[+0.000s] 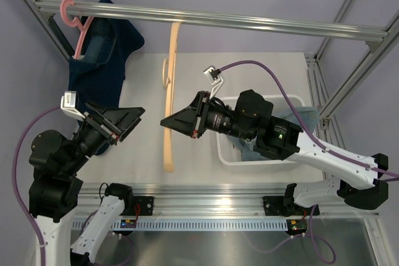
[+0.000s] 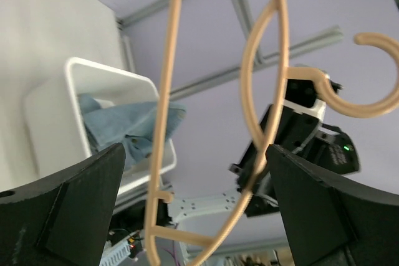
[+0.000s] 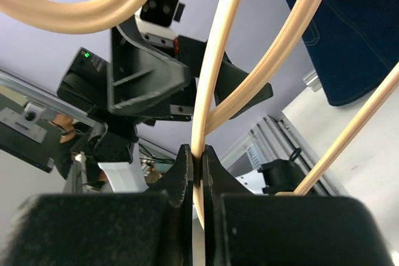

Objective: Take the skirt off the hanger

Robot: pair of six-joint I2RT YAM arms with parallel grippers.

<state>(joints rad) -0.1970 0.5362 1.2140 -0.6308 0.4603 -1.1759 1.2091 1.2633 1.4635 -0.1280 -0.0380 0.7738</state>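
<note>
At far left a pink plastic hanger [image 1: 78,20] hangs on the aluminium rail [image 1: 249,22] and carries a dark navy denim garment [image 1: 106,54]; it looks like no part of this step and is best left alone. Just right of it the left gripper [image 1: 132,123] stands spread wide and touches nothing. In its wrist view the tan plastic hanger [image 1: 170,85] passes between the black fingers [image 2: 62,216] with its hook pointing that way. If this arm moves, it should draw straight back so neither finger catches the hook. The tan hanger is bare and hangs in the air mid-table, and whether its far end touches the rail cannot be told. The right gripper [image 1: 166,123] is pressed together on one thin bar of it and seems to be its only support, so the pinch should stay firm and any travel slow, since a slim bar can pivot in the jaws. Furthest right, the light-blue denim garment [image 2: 124,123], likely the skirt, lies crumpled inside the white plastic bin [image 1: 219,147], well apart from the hanger. The removal looks done, and only hanging the hanger back on the rail seems to remain.
</note>
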